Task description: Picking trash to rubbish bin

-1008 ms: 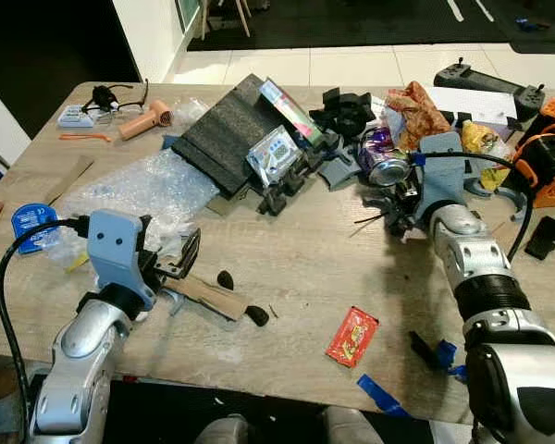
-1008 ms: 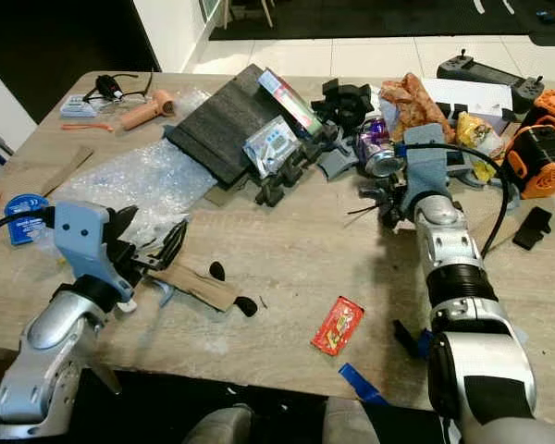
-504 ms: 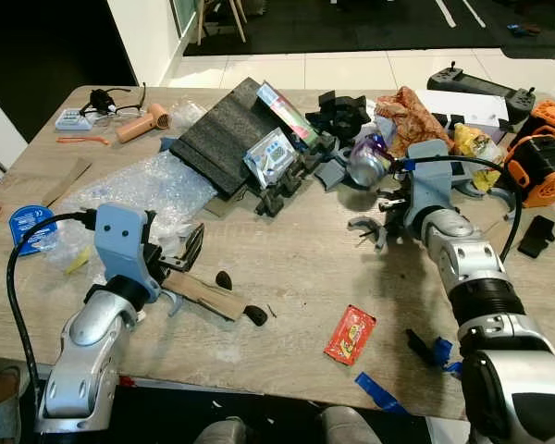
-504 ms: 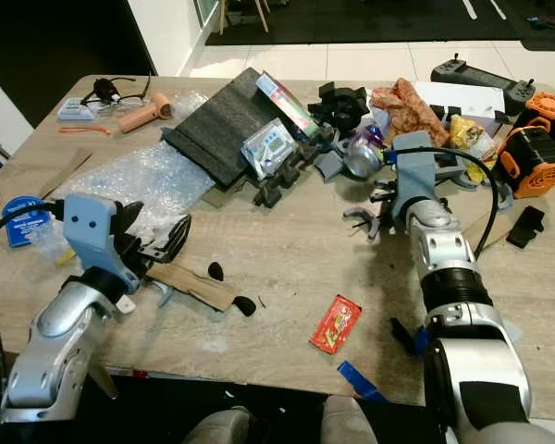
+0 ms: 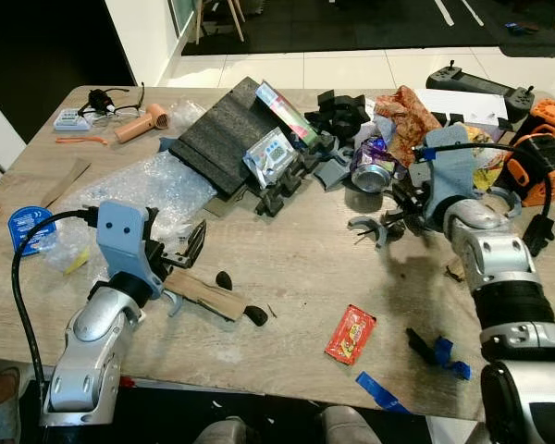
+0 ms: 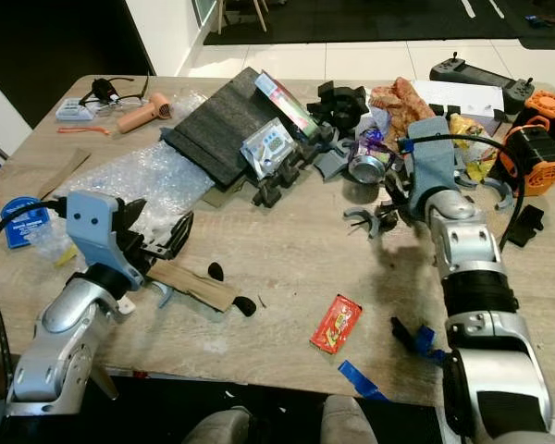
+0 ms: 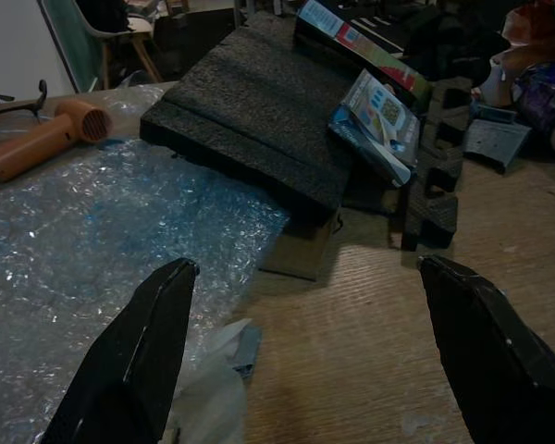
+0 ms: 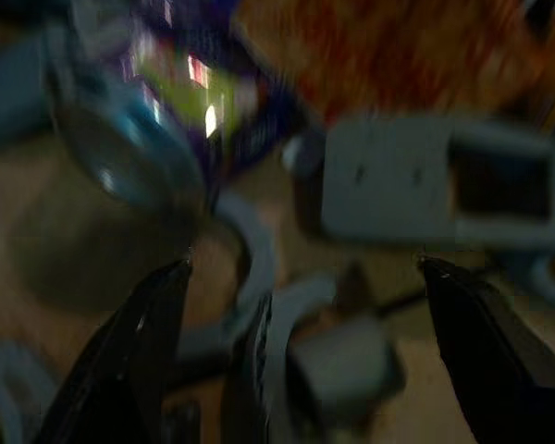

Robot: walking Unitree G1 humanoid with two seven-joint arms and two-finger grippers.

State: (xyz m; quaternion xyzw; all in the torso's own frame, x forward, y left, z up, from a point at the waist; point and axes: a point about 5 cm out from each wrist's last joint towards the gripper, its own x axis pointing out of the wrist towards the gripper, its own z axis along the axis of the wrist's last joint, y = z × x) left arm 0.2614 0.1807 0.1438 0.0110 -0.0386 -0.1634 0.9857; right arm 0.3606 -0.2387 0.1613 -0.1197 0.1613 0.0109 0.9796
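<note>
The right gripper [image 8: 296, 361] was found over the far right part of the cluttered wooden table [image 5: 305, 250], its two black fingers [image 8: 134, 361] spread wide apart and holding nothing. The crumpled purple aluminium drink can [image 5: 374, 166] lay on its side just beyond the fingertips, its open silver end turned toward the robot, apart from both fingers though close to one of them in the blurred right wrist view. Beside the can, further out from the jaws, sat a crinkled orange-red snack wrapper [image 5: 409, 111]; beneath the jaws lay small grey curved plastic pieces [image 5: 368, 227]. The can is judged light, thin-walled and already dented; it would likely crush further under firm pressure and could roll or slip on its smooth curved side, so the sounder hold would be across the middle of the body, fingers on opposite sides, with moderate force. The left gripper [image 7: 305, 361] stood near the table's near left edge, fingers likewise parted and empty, with a sheet of clear bubble wrap [image 7: 102, 222] ahead of one finger and a dark grey foam slab [image 7: 259, 120] well beyond. A flat red sweet wrapper [image 5: 351, 335] lay near the front edge, well apart from either gripper. No bin could be identified.
</note>
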